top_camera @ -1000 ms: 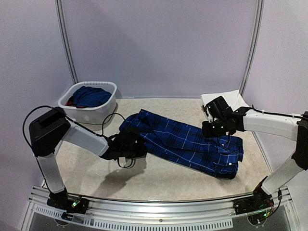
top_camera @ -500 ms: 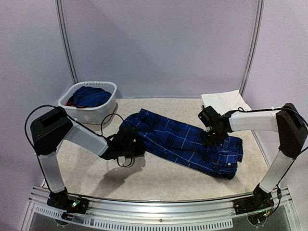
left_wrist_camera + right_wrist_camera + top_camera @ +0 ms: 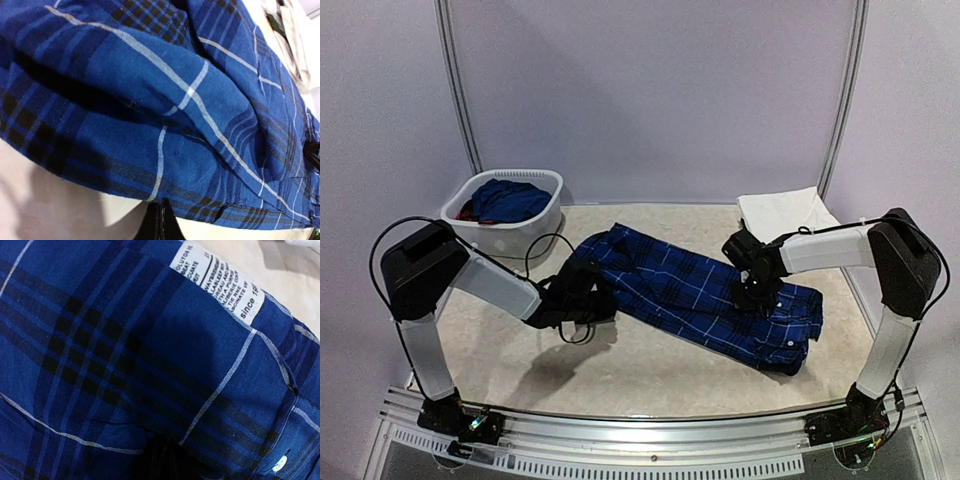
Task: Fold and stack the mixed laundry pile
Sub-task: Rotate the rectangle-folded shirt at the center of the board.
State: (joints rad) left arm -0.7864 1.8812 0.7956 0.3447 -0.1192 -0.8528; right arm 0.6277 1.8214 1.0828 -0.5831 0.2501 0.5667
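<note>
The left arm (image 3: 495, 285) is extended low from its base toward the right, with the forearm kept almost level. The left gripper (image 3: 588, 300) is held at the hem of the navy plaid shirt (image 3: 690, 290), and its jaws are pressed together on the cloth. The right arm (image 3: 830, 245) is bent sharply at the elbow, with the forearm reached to the left. The right gripper (image 3: 757, 290) is pointed down onto the same shirt. How its jaws stand cannot be made out.

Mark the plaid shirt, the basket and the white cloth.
plaid shirt (image 3: 690, 293): top external view, middle of its body.
basket (image 3: 492, 238): top external view, front wall.
white cloth (image 3: 785, 210): top external view, centre of the folded piece.
</note>
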